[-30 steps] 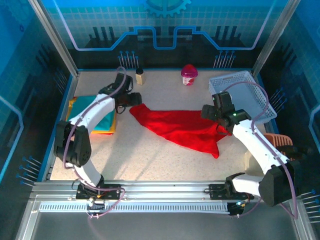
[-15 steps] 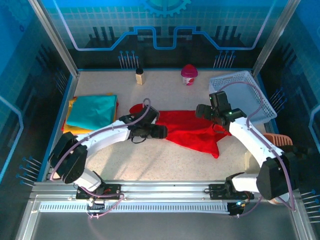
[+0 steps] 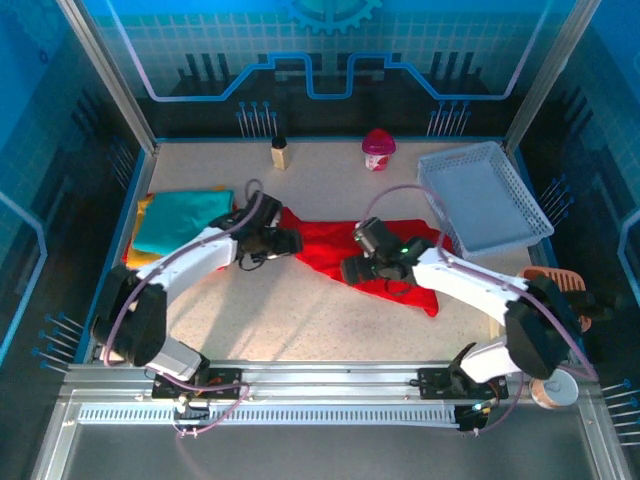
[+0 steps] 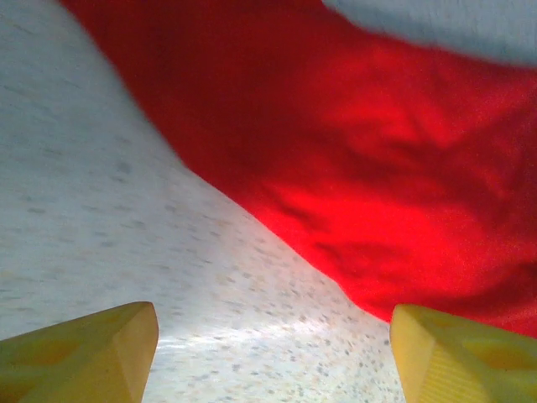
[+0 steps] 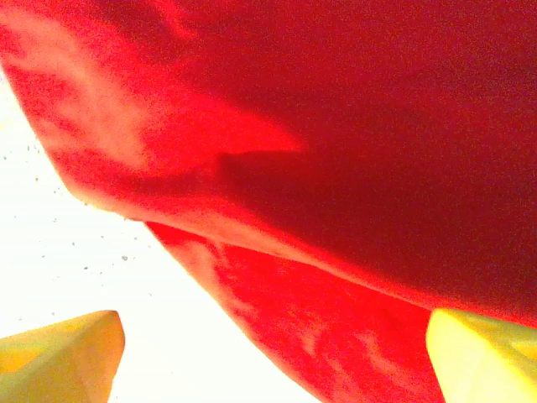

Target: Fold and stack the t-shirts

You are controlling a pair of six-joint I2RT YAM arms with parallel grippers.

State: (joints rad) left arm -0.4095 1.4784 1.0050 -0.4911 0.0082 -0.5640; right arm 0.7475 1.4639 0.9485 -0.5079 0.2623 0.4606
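Ahead of the left gripper [image 4: 273, 354], bare table [image 4: 117, 210] borders the red t-shirt [image 4: 377, 168].

Red t-shirt [image 3: 322, 248] crumpled mid-table, teal t-shirt [image 3: 180, 220] folded flat, far left

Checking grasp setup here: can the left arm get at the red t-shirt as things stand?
Probably yes. The left hand is open, just short of the red t-shirt, with bare table between it and the cloth edge; nothing looks to be in the way.

Four t-shirts [image 3: 325, 245], perhaps; one basket [image 3: 482, 196].
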